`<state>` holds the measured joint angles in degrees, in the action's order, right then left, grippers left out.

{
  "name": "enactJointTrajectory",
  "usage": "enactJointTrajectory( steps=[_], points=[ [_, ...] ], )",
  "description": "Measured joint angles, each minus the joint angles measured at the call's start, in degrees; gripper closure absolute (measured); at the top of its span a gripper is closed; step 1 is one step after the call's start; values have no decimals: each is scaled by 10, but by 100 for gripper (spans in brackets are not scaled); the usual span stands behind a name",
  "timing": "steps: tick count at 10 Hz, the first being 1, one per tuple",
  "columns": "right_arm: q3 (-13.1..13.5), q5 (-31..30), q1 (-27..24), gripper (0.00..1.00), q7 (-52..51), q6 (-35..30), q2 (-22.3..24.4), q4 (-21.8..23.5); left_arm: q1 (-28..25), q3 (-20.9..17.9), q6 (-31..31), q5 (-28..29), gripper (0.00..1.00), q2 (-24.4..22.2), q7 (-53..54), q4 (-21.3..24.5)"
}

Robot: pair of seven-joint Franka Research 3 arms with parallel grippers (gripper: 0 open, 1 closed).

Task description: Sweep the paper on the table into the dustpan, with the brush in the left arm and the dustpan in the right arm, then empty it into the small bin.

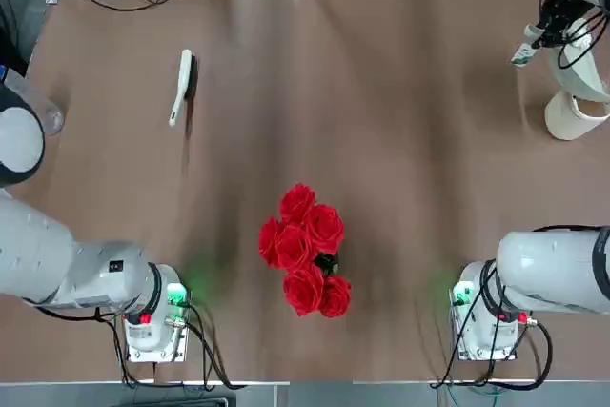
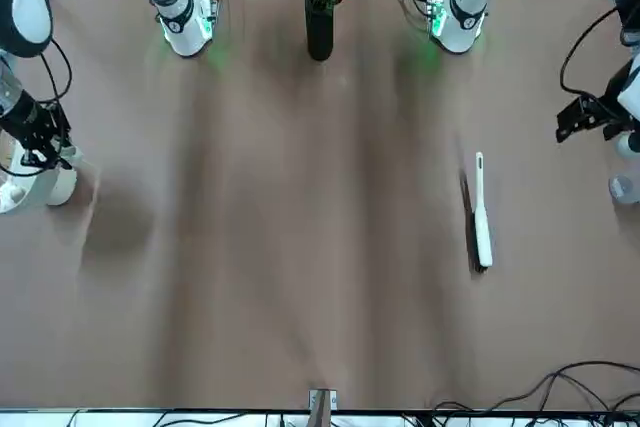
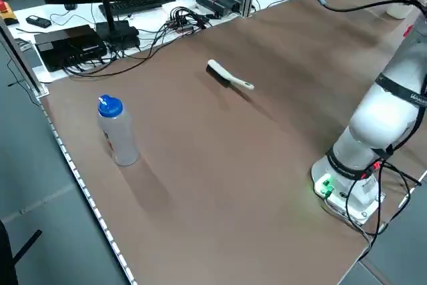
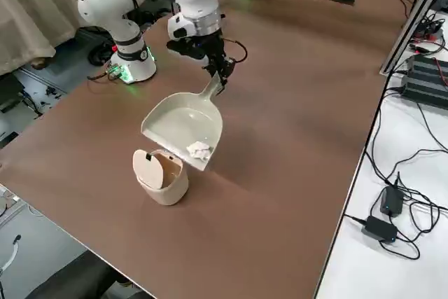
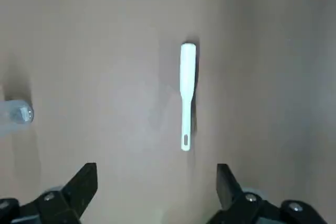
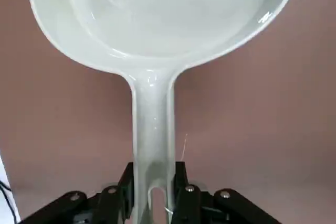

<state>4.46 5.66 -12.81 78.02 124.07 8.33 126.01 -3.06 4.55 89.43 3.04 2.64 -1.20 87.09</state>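
Across the table, raised at the right edge over the small bin: the dustpan, stiff and light, pinched by its handle in the right gripper. Near its lip, the paper, likely featherweight, needing only a tilt. Far off, the brush lying flat below the wide-open, empty left gripper.
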Motion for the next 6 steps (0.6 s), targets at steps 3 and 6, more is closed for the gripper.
enactJointTrajectory(
  steps=[3,6],
  points=[
    [17,9,-8,67,0,-11,10,16,0,4,-15,-36,0,0,-14,-9],
    [20,15,-9,67,1,-13,20,40,-1,2,-16,-48,0,0,-17,-9]
  ],
)
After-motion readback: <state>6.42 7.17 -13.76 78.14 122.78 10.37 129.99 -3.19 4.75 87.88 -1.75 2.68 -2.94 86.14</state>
